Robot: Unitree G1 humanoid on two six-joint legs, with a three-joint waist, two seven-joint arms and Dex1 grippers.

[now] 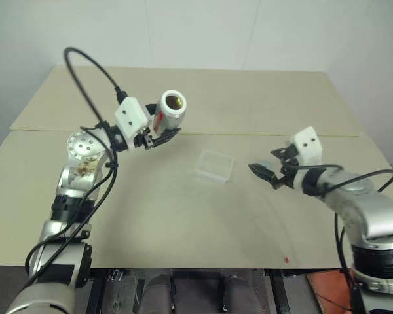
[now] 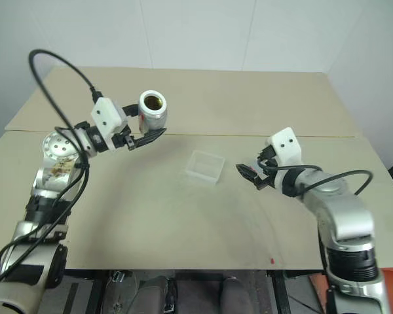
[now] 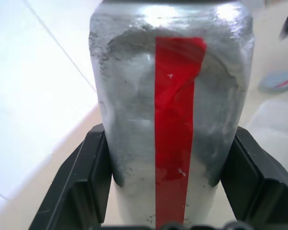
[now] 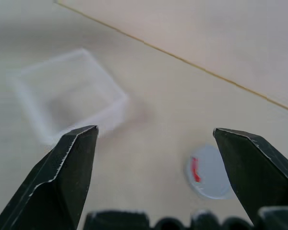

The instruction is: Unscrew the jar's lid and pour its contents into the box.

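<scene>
Overhead, the left gripper [image 1: 158,139] pinches the jar [image 1: 169,109] above the table [image 1: 150,216], lifted clear of the surface. Jar: slim silvery cylinder, tilted so its open mouth faces the head camera; dark, yellowish inside. Left wrist view adds detail: dull, scuffed metal skin, a red stripe [image 3: 175,129] running the length of its side, one black finger [image 3: 81,184] pressed on each flank.

Right gripper [image 1: 270,171] hangs low over the table, fingers spread wide, nothing between them. Box [image 1: 215,165]: clear shallow plastic, resting on the table between the two grippers, just beyond the right fingertips and well below the jar.

Lid [image 4: 209,172]: the right wrist view shows it as a flat grey disc with a small red mark, lying on the table under the spread fingers, apart from the box. From the head views the right gripper largely covers that spot. The left wrist view catches the lid [image 3: 278,81] past the jar's side.
</scene>
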